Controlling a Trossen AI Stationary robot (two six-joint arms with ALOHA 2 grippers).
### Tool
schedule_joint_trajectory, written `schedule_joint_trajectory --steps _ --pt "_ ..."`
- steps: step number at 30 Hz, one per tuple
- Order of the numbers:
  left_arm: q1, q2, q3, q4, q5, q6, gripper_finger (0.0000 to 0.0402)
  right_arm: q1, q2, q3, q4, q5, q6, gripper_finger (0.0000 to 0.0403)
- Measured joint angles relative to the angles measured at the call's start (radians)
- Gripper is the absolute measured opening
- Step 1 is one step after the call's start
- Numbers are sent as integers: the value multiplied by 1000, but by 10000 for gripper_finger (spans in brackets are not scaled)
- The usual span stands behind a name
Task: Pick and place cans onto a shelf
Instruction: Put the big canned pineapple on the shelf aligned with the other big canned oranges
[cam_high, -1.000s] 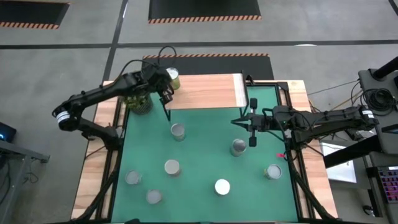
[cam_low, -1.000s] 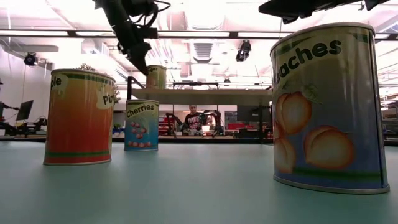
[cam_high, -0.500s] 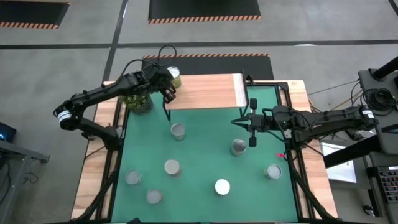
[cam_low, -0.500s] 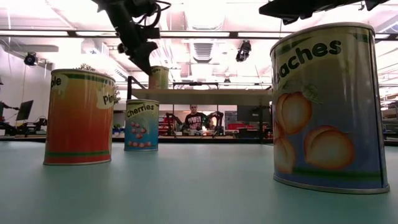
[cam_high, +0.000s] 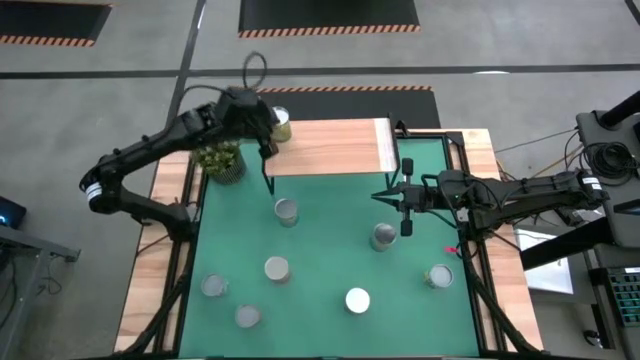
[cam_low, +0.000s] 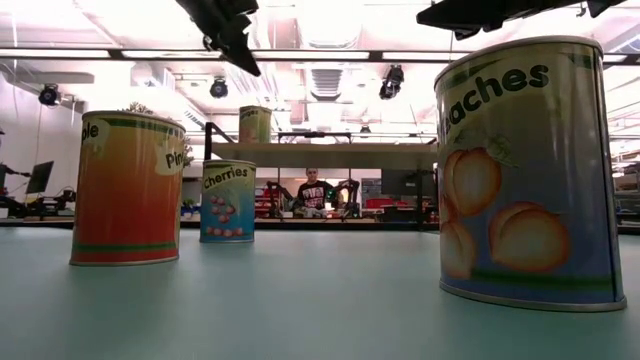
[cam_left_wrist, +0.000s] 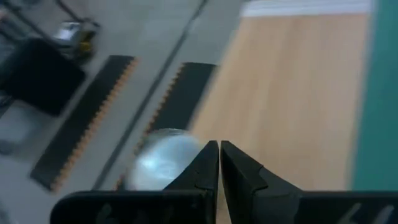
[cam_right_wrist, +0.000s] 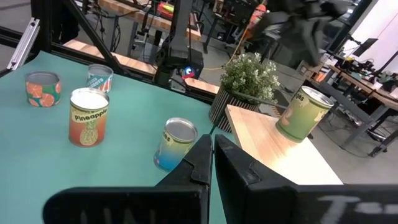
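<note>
The left tool (cam_high: 268, 140) hangs clenched and empty over the left end of the shelf (cam_high: 330, 147), its fingertips (cam_left_wrist: 217, 158) pressed together just beside the one can on the shelf (cam_high: 279, 124), apart from it. That can stands upright at the shelf's far-left corner, next to the potted plant (cam_high: 221, 160). The right tool (cam_high: 382, 197) is also clenched on nothing, held above the green table (cam_high: 330, 240) near its right side, below the shelf's right end in the overhead view. Seven cans stand upright on the table: one near the middle-left (cam_high: 286, 210), one just by the right tool (cam_high: 383, 236), the others (cam_high: 277, 268) spread toward the near edge.
</note>
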Motion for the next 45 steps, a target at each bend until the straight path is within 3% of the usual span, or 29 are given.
schedule_joint_trajectory --steps 8,19,21,24,27,34,40,45 --pt "128 68 10 2 34 -4 0 0 0 0 5 0 0 9" --pt "132 63 0 18 37 -43 0 0 0 1 -1 0 -9 9" --pt "123 42 -2 19 89 -74 0 0 0 1 -1 0 -9 9" --pt "78 -19 -8 28 179 -134 0 0 0 1 -3 0 -9 9" --pt "1 -94 -58 56 184 -187 0 0 0 1 -18 0 -5 9" --pt "-219 -263 -315 282 184 -397 0 0 0 1 -23 0 9 9" --pt "-384 -311 -465 392 182 -589 0 0 0 1 -21 1 4 9" --pt "-474 -282 -482 387 181 -747 0 0 0 1 -18 1 1 9"
